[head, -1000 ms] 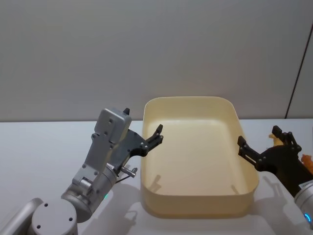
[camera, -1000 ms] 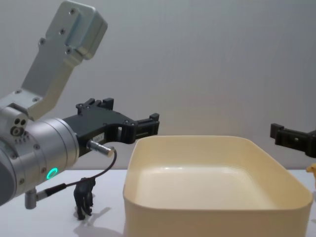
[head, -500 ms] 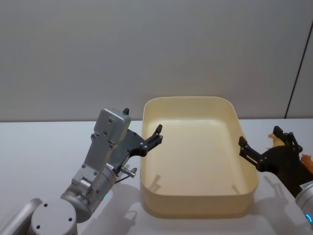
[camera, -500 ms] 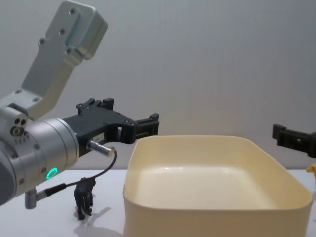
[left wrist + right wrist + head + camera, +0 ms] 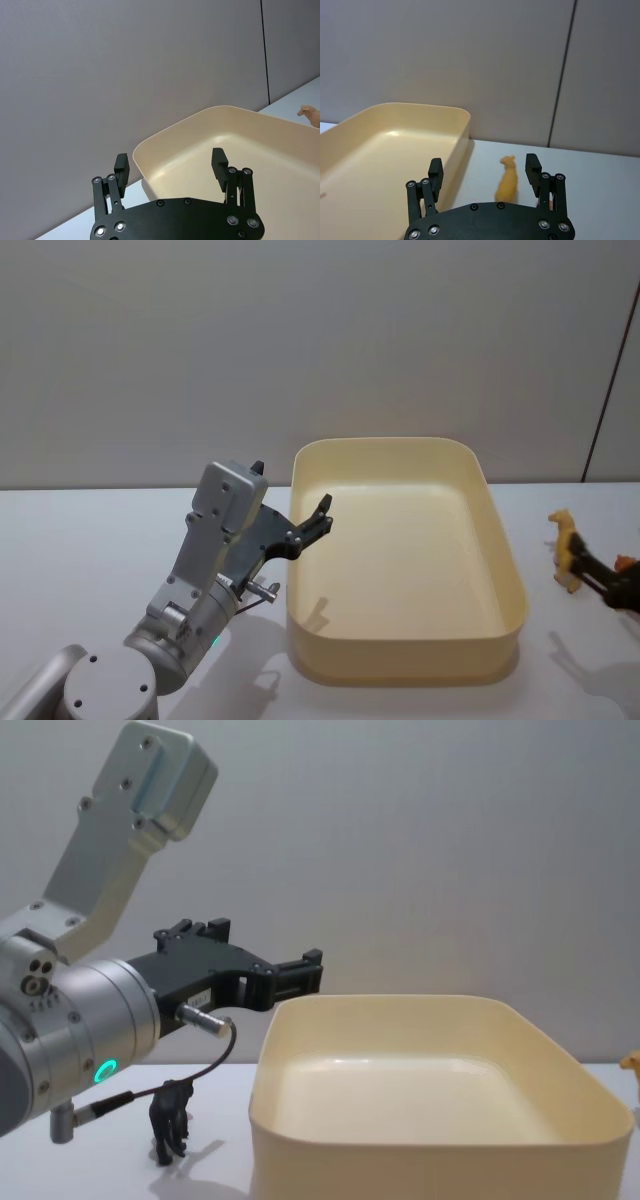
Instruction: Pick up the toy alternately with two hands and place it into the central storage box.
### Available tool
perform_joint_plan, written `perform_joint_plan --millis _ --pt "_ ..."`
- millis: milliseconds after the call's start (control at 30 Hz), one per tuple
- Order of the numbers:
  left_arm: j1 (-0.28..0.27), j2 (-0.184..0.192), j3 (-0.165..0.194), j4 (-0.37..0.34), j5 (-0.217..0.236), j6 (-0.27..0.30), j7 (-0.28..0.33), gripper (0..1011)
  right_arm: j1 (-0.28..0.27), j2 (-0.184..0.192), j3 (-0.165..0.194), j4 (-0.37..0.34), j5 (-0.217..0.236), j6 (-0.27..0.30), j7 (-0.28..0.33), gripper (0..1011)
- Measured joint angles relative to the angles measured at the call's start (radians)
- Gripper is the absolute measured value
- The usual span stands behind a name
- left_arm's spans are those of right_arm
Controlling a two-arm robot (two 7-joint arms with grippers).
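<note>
**Smooth plastic, satin metal, matt black**

The box (image 5: 400,665) looks like smooth cream plastic, with a soft sheen on its inner floor. The left arm (image 5: 85,1020) is satin silver metal with a fine, even finish. The left hand (image 5: 170,160) and right hand (image 5: 484,165) are matt black, dotted with glossy screw heads. The bench (image 5: 90,540) is plain matt white. The yellow toy (image 5: 568,545) looks like matt plastic.

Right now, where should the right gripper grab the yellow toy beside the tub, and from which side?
Probably across its narrow trunk, below the neck. The yellow toy stands upright right of the tub, and the open right gripper faces it from the robot's side, so approach from there. The left gripper hovers at its left rim.
</note>
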Motion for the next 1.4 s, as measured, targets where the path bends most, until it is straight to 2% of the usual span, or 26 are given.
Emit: perform_joint_plan --millis 200,367,633,833,1267,1400 --pt "0.0 0.0 0.0 0.0 0.0 0.0 0.0 1001 -0.08 0.063 0.059 -0.04 0.062 -0.006 -0.043 1001" --pt "0.0 0.0 0.0 0.0 0.0 0.0 0.0 1001 -0.118 0.094 0.09 -0.052 0.088 0.002 -0.06 1001" --pt "0.0 0.0 0.0 0.0 0.0 0.0 0.0 1001 -0.134 0.119 0.11 -0.036 0.101 0.04 -0.066 1001" --pt "0.0 0.0 0.0 0.0 0.0 0.0 0.0 1001 -0.102 0.116 0.105 0.014 0.084 0.079 -0.049 1001" --pt "0.0 0.0 0.0 0.0 0.0 0.0 0.0 1001 0.017 0.069 0.063 0.172 0.006 0.132 -0.001 1001" --pt "0.0 0.0 0.0 0.0 0.0 0.0 0.0 1001 0.053 0.052 0.049 0.22 -0.02 0.14 0.014 946"
